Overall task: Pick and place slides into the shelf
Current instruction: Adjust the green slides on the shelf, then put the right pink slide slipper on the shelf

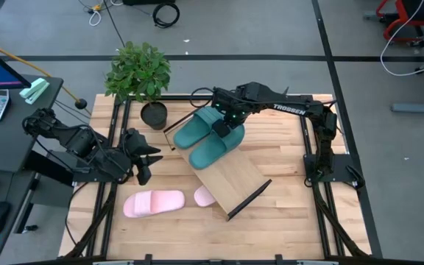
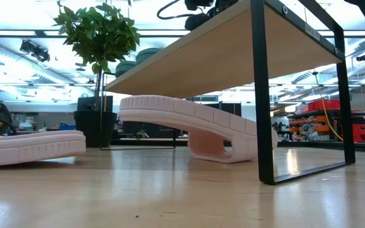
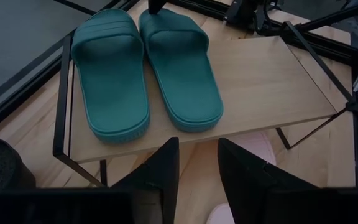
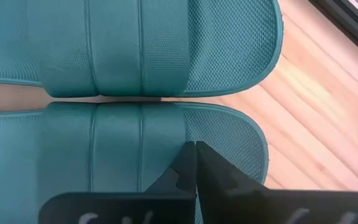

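Your right gripper (image 4: 195,163), fingers pressed together and empty, hovers over the teal slides (image 1: 208,138), which lie side by side on one end of the shelf (image 1: 232,180). The left gripper (image 3: 197,168), fingers parted and empty, waits nearby. One pink slide (image 1: 153,203) lies on the tabletop (image 1: 285,221); the other (image 2: 189,123) sits partly under the shelf. Teal pair looks placed; your next move is likely the pink pair, which needs spread fingers.

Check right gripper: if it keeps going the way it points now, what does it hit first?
Most likely the teal slide right under it. The right gripper, shut, points down at that slide's toe end on the shelf, beside the other teal slide. Whether it already touches is unclear.
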Controlling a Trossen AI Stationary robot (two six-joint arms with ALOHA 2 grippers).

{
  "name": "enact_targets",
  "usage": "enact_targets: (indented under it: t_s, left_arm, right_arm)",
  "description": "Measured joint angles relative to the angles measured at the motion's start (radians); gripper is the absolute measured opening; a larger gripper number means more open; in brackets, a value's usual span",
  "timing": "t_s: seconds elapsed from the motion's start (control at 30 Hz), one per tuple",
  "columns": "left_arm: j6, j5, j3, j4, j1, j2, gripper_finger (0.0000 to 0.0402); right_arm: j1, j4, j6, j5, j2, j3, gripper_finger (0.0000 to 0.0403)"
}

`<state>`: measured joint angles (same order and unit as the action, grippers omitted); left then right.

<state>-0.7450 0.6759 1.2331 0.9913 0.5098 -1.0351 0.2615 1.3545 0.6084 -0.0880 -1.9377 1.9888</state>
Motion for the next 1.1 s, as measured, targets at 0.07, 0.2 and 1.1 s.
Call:
enact_targets:
  t_s: [0.07, 0.2, 1.1]
  left_arm:
    - [0.0, 0.0, 0.0, 0.005, 0.0, 0.0, 0.0115]
    - [0.0, 0.0, 0.0, 0.013, 0.0, 0.0, 0.0118]
    - [-0.002, 0.004, 0.0, 0.016, 0.0, 0.0, 0.0122]
  right_arm:
    - [0.0, 0.003, -0.017, -0.002, 0.0, 0.0, 0.0014]
    - [0.001, 0.018, -0.03, -0.035, 0.014, 0.0, 0.0037]
    - [-0.299, 0.189, 0.429, -0.149, 0.583, -0.382, 0.007]
